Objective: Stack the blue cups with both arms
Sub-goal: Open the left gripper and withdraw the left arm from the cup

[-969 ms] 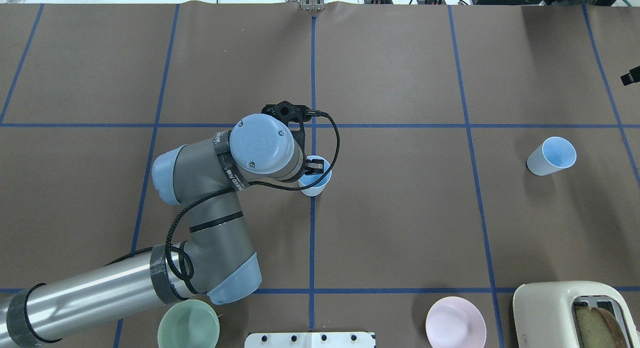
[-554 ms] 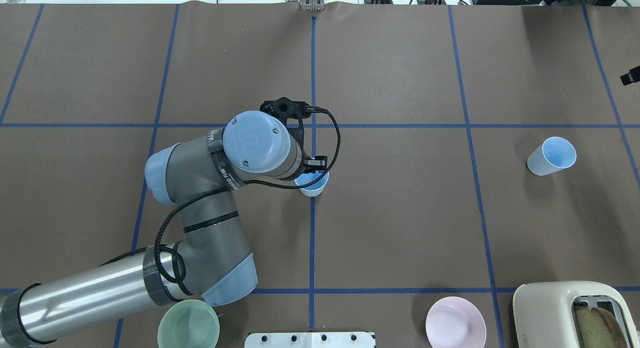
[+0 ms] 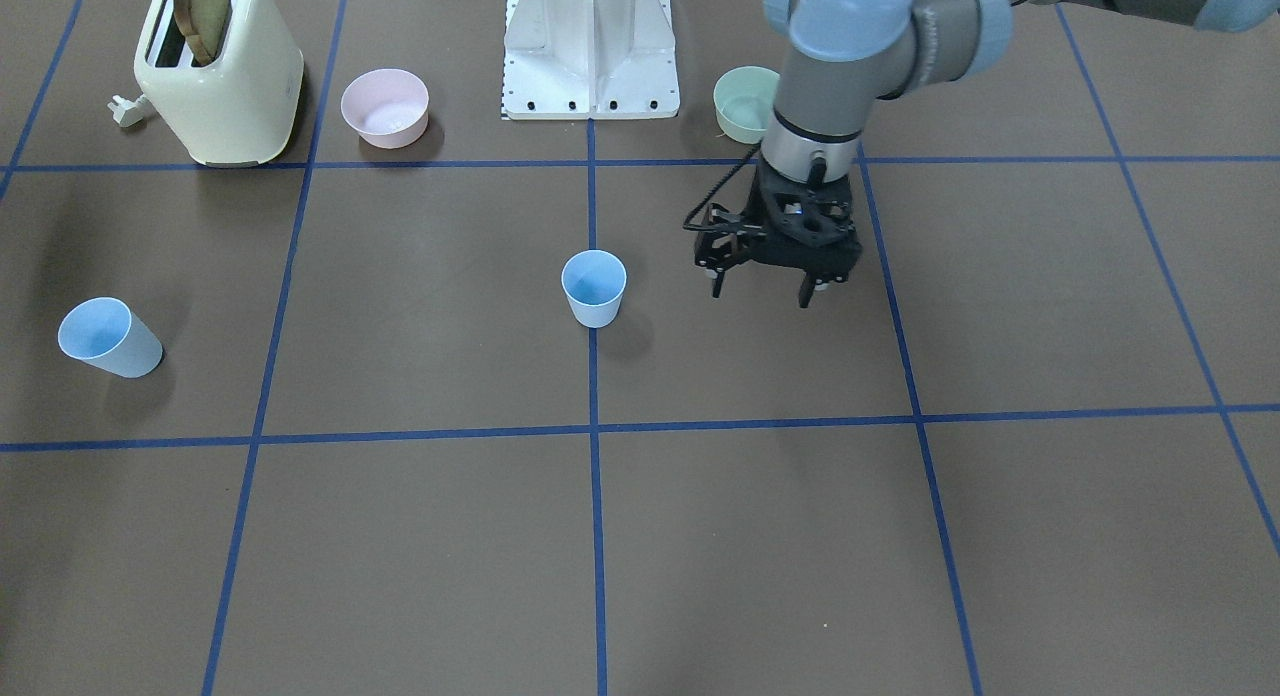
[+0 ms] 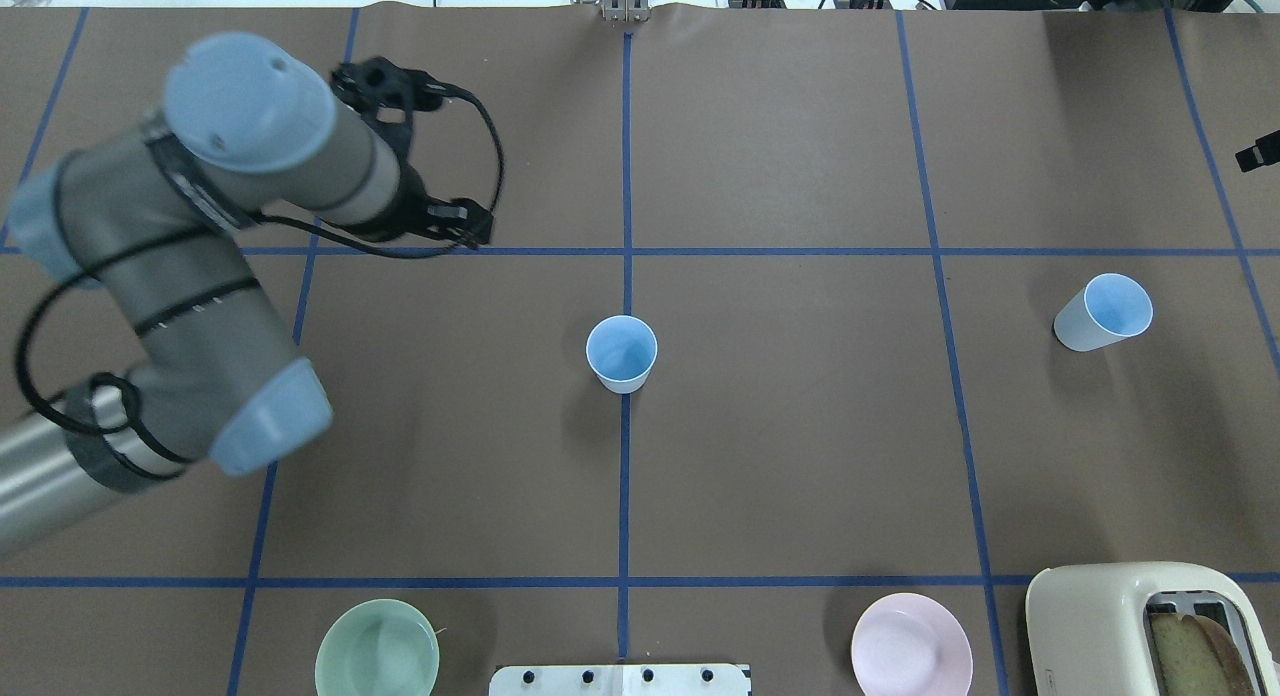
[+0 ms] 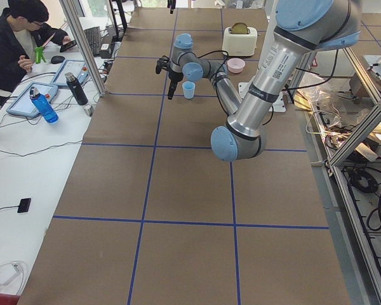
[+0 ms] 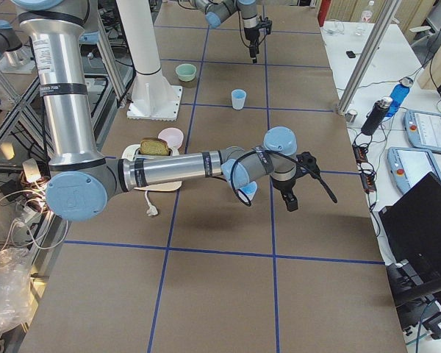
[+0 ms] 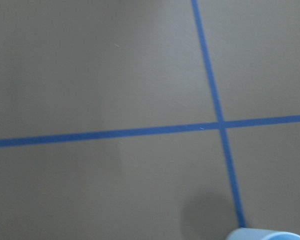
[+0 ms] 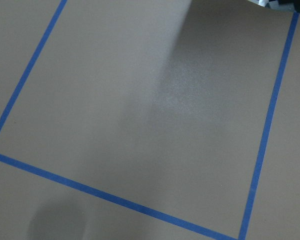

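Note:
One blue cup (image 4: 621, 353) stands upright at the table's centre, on the blue middle line; it also shows in the front view (image 3: 594, 288). The second blue cup (image 4: 1103, 311) stands far to the right (image 3: 108, 337). My left gripper (image 3: 760, 288) is open and empty, above the table and well apart from the centre cup, on its left and farther from the robot in the overhead view (image 4: 460, 226). The left wrist view shows only that cup's rim (image 7: 262, 234). My right gripper (image 6: 289, 197) hovers beside the second cup; it is open.
A cream toaster (image 4: 1150, 626) with bread, a pink bowl (image 4: 911, 644) and a green bowl (image 4: 377, 648) stand along the robot's edge beside the white base mount (image 3: 590, 46). A person and desk items are beyond the far edge (image 5: 25, 51).
My left gripper has let go of the centre cup, risen and swung away to the left and farther from the robot. The cup stays upright at the centre.

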Controlling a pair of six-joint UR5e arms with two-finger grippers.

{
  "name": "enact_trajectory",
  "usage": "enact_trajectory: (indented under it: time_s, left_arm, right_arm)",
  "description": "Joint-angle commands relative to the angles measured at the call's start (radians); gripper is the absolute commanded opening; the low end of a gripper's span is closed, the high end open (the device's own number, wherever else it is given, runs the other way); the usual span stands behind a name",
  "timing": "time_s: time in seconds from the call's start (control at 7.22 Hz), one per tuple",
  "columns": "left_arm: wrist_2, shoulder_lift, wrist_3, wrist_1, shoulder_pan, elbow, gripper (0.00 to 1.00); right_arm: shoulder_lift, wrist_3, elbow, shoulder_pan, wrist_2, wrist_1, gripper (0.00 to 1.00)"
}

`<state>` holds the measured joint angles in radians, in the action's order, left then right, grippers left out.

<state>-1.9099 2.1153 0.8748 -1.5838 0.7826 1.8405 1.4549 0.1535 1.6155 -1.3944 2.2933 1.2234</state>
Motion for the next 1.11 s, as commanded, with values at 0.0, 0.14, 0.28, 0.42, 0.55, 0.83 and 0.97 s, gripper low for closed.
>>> enact_trajectory:
  time_s: [0.0,0.14,0.28,0.42,0.55,0.83,0.97]
  left_arm:
    - [-0.205,-0.159,-0.434,0.038,0.287,0.006,0.98]
    - [-0.256,-0.255,-0.652,0.039,0.411,-0.012,0.98]
    - [-0.309,-0.340,-0.818,0.038,0.529,-0.042,0.98]
    - [-0.351,-0.426,-0.956,0.038,0.631,-0.075,0.98]
    - [-0.366,-0.518,-0.983,0.039,0.683,-0.099,0.98]
    - [-0.390,-0.578,-0.997,0.021,0.816,-0.150,0.98]
    - [-0.385,-0.581,-0.994,0.048,0.833,-0.150,0.98]
  right_arm:
    - [0.019,0.087,0.040,0.000,0.017,-0.004,1.00]
    - [0.039,0.093,0.069,0.008,0.021,-0.004,1.00]
    - [0.047,0.095,0.086,0.021,0.028,0.002,1.00]
    - [0.045,0.154,0.096,0.047,0.040,-0.002,1.00]
    - [0.045,0.243,0.137,0.099,0.026,-0.002,1.00]
    - [0.073,0.277,0.170,0.135,0.011,-0.002,1.00]
    - [0.087,0.278,0.172,0.158,-0.014,-0.002,1.00]
